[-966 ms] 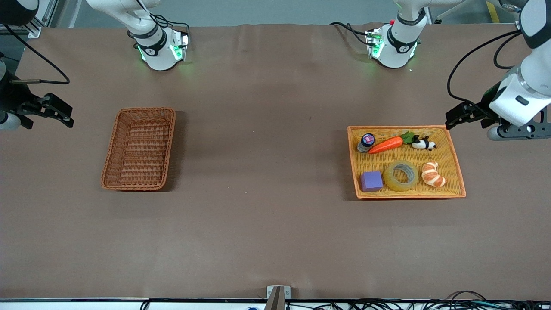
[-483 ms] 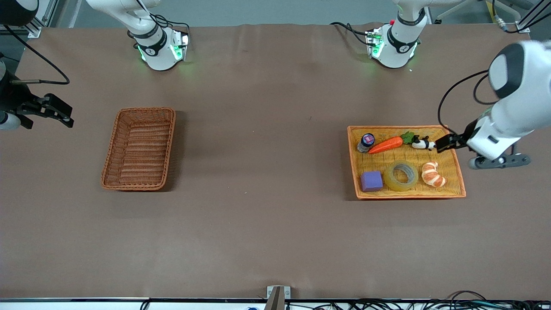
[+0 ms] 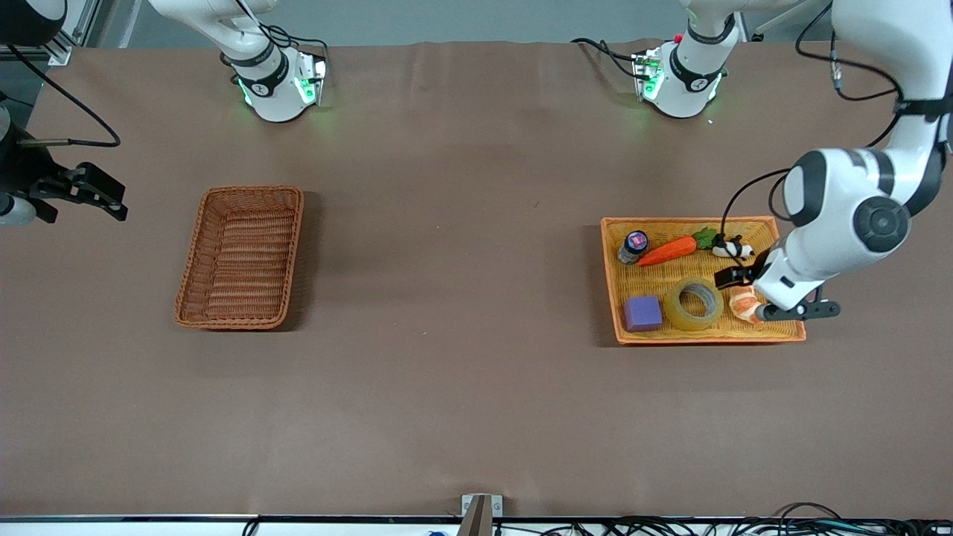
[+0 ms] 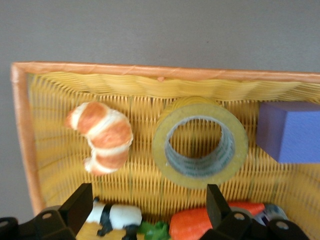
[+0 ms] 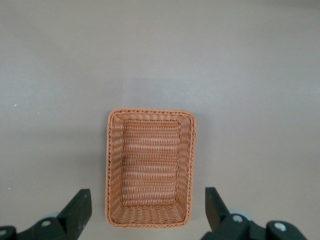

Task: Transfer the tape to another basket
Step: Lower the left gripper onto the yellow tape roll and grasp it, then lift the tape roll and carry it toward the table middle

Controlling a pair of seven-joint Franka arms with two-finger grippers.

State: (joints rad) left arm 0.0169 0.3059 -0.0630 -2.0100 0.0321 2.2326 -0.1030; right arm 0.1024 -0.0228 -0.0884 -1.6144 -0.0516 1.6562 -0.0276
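- Swung down over wide orange-yellow tray basket: left gripper, jaws spread wide, empty.
- Untouched inside, beside purple cube: translucent yellowish tape roll; grasp likely next.
- Parked high over the table, past empty reddish-brown wicker basket: right gripper, open, waiting.

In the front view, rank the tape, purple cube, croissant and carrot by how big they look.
1. Tape, widest footprint.
2. Carrot, longest but slim; close to the tape.
3. Purple cube.
4. Croissant: partly covered by the left end effector, so its place against the cube is unsure.
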